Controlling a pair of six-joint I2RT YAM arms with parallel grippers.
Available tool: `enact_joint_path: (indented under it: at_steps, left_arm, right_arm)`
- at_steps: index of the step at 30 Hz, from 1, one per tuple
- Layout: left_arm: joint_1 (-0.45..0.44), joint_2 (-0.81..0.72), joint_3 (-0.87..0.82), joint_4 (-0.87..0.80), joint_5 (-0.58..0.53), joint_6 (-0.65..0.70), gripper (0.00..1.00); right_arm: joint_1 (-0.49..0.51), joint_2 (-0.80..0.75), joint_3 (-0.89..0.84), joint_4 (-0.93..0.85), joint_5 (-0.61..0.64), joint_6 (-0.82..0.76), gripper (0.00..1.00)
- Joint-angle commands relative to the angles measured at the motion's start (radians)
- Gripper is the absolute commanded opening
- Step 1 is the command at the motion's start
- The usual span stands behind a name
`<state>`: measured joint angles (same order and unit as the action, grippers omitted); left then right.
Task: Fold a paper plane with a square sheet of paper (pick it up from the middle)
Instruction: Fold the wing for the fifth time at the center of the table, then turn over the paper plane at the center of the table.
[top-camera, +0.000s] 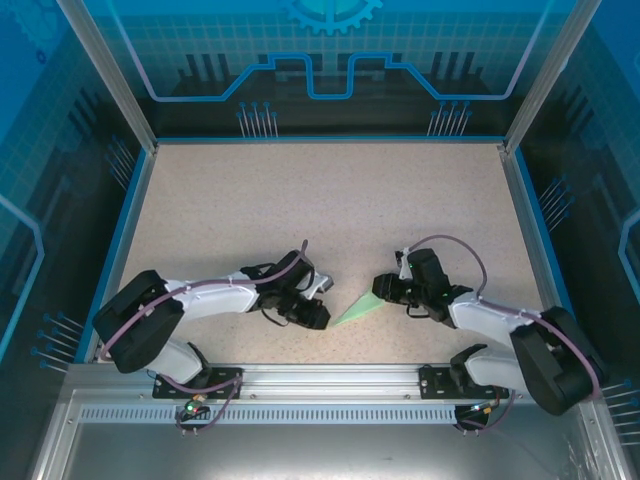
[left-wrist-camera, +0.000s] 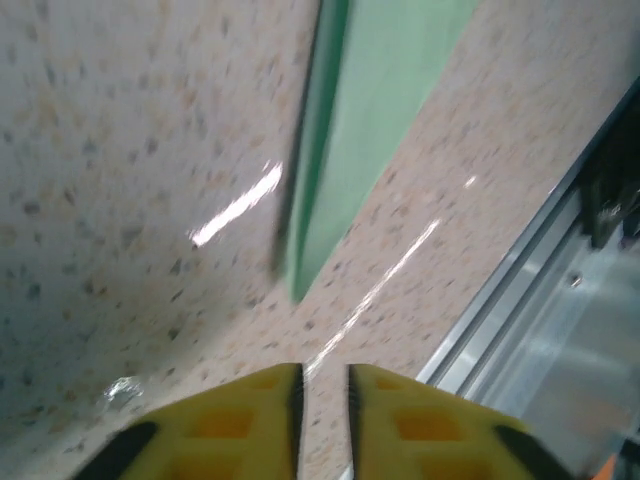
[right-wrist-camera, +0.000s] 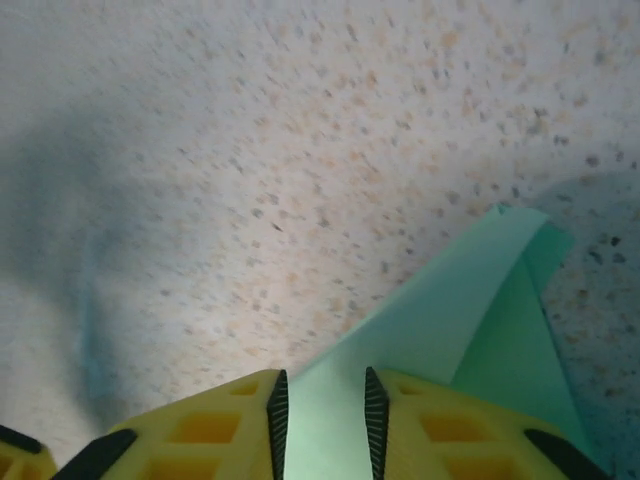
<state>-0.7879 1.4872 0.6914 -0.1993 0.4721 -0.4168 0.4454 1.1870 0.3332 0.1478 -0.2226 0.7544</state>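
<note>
1 paper plane (top-camera: 358, 309) between left gripper (top-camera: 319, 318), right gripper (top-camera: 381, 290)

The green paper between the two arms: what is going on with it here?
Two robot arms are working on a paper plane. It lies on the table between them, narrow and pointed. The right gripper has its jaws a little apart around one end of it. The left gripper sits just short of the tip, slightly open, holding nothing.
</note>
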Motion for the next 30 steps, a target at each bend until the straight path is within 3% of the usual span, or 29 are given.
enact_joint_path:
  at_steps: [1, 11, 15, 20, 26, 30]
  left_arm:
    - [0.003, -0.024, 0.053, -0.029, -0.024, -0.004, 0.29]
    - [-0.021, -0.021, 0.120, -0.047, -0.076, 0.032, 0.43]
    - [-0.042, 0.008, 0.145, -0.054, -0.095, 0.054, 0.45]
    - [-0.042, 0.025, 0.148, -0.029, -0.110, 0.049, 0.49]
    - [-0.042, 0.028, 0.151, -0.051, -0.140, 0.054, 0.53]
    - [-0.040, 0.014, 0.142, -0.063, -0.151, 0.053, 0.54]
  right_arm:
    - [-0.045, -0.083, 0.053, -0.168, -0.055, -0.013, 0.34]
    - [-0.055, -0.307, 0.081, -0.603, -0.165, 0.051, 0.52]
    - [0.028, -0.334, 0.007, -0.538, -0.182, 0.181, 0.54]
    - [0.142, -0.234, -0.013, -0.364, -0.118, 0.289, 0.55]
    - [0.195, -0.051, 0.026, -0.194, -0.083, 0.330, 0.54]
    - [0.210, 0.025, 0.073, -0.179, -0.051, 0.327, 0.53]
